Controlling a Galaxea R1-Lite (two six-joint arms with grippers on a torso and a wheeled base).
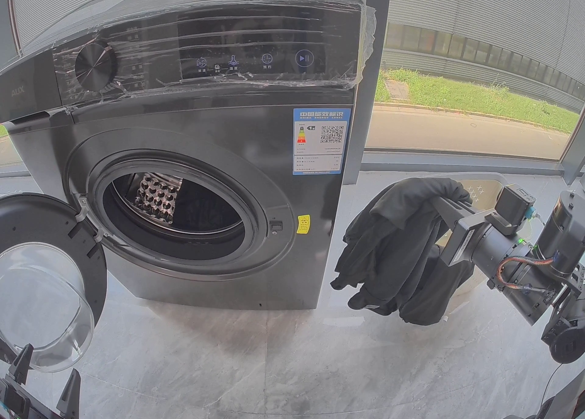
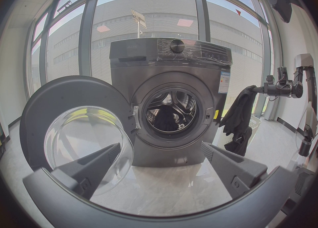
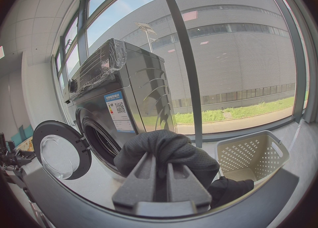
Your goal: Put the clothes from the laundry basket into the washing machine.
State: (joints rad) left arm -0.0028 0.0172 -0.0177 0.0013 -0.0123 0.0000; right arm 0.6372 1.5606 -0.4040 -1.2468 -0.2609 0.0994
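Starting at the far left, our left gripper [image 1: 49, 371] is held well above the floor with its fingers apart and nothing between them, just in front of the washer's open door [image 1: 42, 268]. The door is swung fully out to the left, its clear glass bowl facing us. Next comes the washer [image 1: 183, 134], dark grey, its round drum mouth [image 1: 177, 207] open and unobstructed; something dark may lie deep inside, but we cannot tell what. To the right of the washer, well apart from the mouth, a dark garment [image 1: 390, 249] hangs in the air in long folds, its lower end dangling close to the floor. Our right gripper [image 1: 448, 207] is clamped on the garment's upper bunch, fingers pressed together through the cloth. Behind and to the right, by the window, stands the pale laundry basket [image 3: 251, 155], with a trailing piece of dark cloth draped at its near rim. We judge the step in hand to be carrying the garment across to the drum. To do it well, we should lift high enough for the trailing end to leave the basket and not drag on the floor. We should then swing left, line up squarely with the mouth, and push the bunch well past the rubber rim before letting go, so no sleeve hangs out over the lip.
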